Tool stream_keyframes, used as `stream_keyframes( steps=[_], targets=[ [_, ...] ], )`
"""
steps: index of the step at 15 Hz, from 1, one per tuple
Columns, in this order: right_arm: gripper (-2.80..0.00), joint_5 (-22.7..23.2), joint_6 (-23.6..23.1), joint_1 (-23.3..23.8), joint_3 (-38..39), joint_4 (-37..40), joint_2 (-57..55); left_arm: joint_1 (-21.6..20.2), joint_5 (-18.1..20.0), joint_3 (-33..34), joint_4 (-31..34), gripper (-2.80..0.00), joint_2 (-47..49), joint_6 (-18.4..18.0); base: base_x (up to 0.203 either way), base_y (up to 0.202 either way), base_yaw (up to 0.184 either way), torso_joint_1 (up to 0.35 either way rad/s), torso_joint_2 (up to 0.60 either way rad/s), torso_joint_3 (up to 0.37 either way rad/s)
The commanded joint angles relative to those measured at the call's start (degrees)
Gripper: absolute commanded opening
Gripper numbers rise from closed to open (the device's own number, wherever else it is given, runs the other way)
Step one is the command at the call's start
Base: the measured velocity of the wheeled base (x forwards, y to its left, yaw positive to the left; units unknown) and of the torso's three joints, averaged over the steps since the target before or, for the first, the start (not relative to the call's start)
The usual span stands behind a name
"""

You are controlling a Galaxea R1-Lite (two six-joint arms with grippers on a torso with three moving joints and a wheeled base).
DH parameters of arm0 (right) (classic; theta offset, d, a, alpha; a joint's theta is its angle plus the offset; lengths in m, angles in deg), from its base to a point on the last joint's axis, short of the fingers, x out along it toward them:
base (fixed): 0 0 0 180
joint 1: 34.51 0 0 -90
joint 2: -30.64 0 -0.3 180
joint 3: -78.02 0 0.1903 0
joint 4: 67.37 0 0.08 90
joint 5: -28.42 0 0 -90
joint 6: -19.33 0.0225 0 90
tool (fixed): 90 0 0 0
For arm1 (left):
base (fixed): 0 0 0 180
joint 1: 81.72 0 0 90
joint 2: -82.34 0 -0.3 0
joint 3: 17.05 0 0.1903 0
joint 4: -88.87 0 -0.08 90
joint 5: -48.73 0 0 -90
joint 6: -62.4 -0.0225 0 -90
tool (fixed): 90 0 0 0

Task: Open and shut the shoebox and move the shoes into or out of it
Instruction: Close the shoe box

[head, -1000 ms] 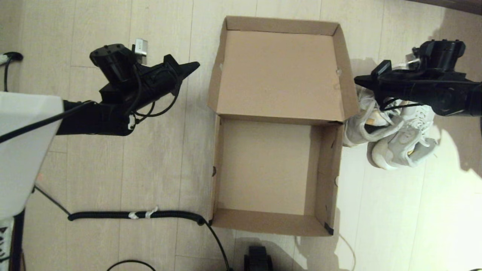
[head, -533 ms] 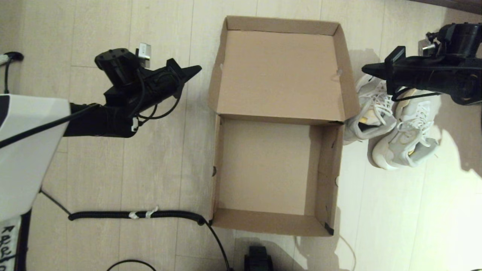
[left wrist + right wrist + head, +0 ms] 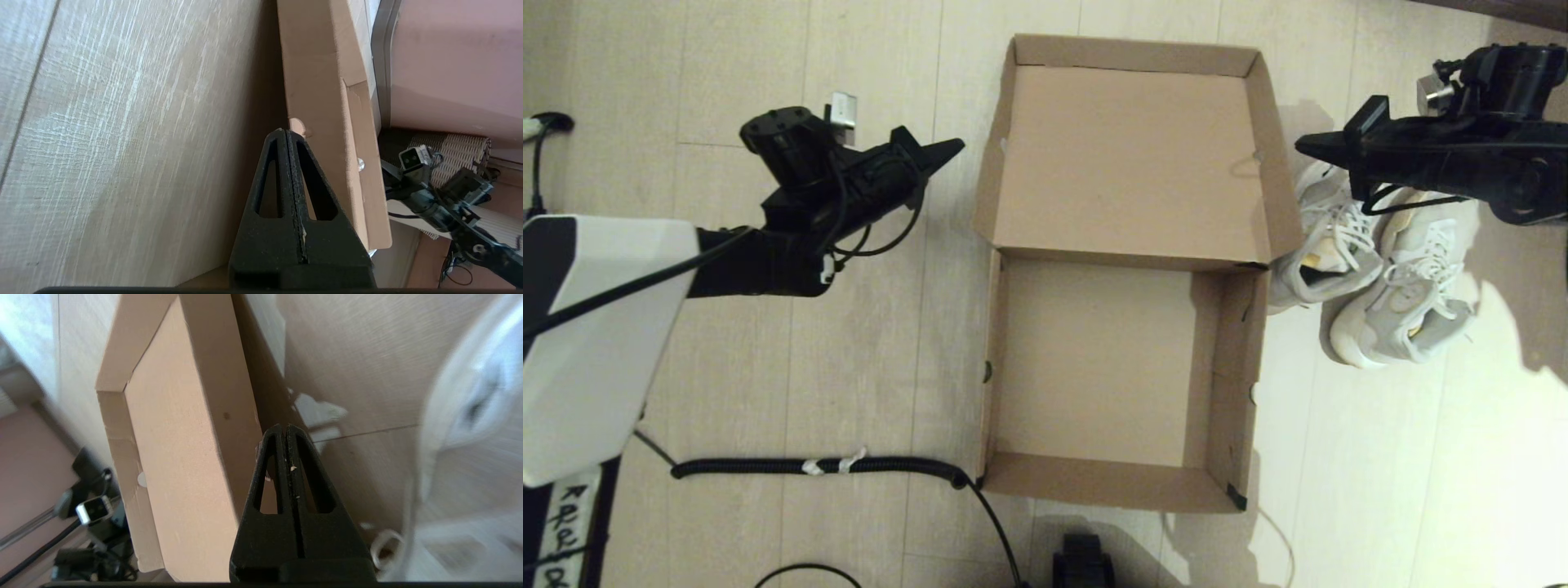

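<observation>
Shoebox [image 3: 1123, 359] open, unlabelled; shoes [image 3: 1372, 269] beside; left hand [image 3: 956, 147], right hand [image 3: 1303, 147] pinched together.

A home, seemingly; pale wood-plank floor [image 3: 866, 327], loose black cable [image 3: 768, 467], woven mat [image 3: 457, 151] beyond.

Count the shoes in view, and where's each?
2. Both stand on the floor right of the open shoebox, outside it: one shoe against the box's side, the other shoe just right of it. The box is empty.
</observation>
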Motion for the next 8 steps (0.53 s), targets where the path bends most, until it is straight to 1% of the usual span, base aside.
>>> stream_keyframes(
  steps=[1, 4, 5, 7, 8],
  targets=[
    [-2.80, 0.4, 0.5, -0.8, -0.1, -1.2, -2.2, 0.5, 0.2, -0.7, -0.4, -2.80, 1.7, 0.3, 0.000, 0.000, 0.000, 0.000, 0.00, 0.000],
    [-2.80, 1.2, 2.3, -2.2, -0.1, -5.1, -2.8, 1.3, 0.1, -0.7, -1.9, -2.80, 2.4, 0.3, 0.000, 0.000, 0.000, 0.000, 0.00, 0.000],
    [-2.80, 2.2, 2.9, -2.3, -0.1, -6.7, -2.9, 1.3, 0.1, -0.7, -1.9, -2.80, 2.4, 0.3, 0.000, 0.000, 0.000, 0.000, 0.00, 0.000],
    [-2.80, 4.4, 3.1, -2.5, -0.1, -7.5, -2.9, 1.4, 0.3, -0.7, -1.9, -2.80, 2.5, 0.3, 0.000, 0.000, 0.000, 0.000, 0.00, 0.000],
    [-2.80, 4.5, 3.1, -2.5, -0.2, -7.5, -3.0, 1.5, 0.4, -0.7, -2.0, -2.80, 3.0, 0.3, 0.000, 0.000, 0.000, 0.000, 0.00, 0.000]
  ],
)
